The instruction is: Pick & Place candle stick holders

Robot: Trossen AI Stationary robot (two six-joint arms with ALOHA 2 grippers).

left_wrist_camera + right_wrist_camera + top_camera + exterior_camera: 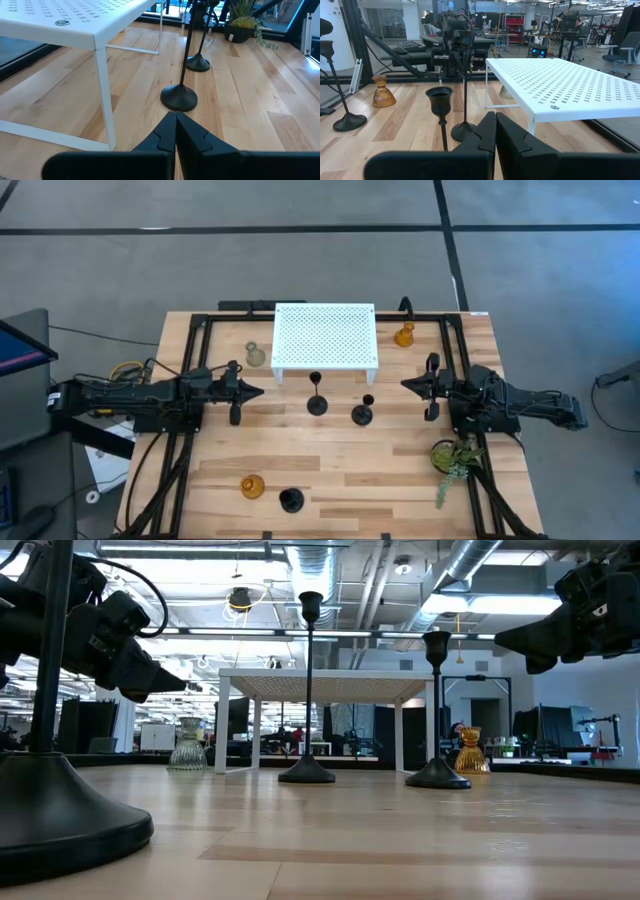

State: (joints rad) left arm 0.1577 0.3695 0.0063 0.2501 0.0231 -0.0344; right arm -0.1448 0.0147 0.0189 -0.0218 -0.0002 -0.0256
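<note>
While both arms hang level above the counter, the six candle stick holders stand spread over the wooden top. The taller black thin-stemmed holder stands just in front of the white perforated rack, and the shorter black thin-stemmed holder stands just beside it, toward the right arm; the two are near each other but apart. A clear glass holder sits just beside the rack's left front leg, on the left arm's side. One amber glass holder stands near the rack's right edge at the far side of the counter. The other amber glass holder sits near the front edge, with the third black thin-stemmed holder just beside it, the two apart. All stand upright.

The left gripper hovers left of the taller black holder, pointing at it, its fingers pressed together on nothing. The right gripper hovers right of the shorter black holder, pointing back toward the middle, its fingers likewise together and bare. Neither touches a holder.

A green plant sprig in a small pot stands on the counter's right side, just in front of the right arm. A dark frame runs along the counter's edges.
</note>
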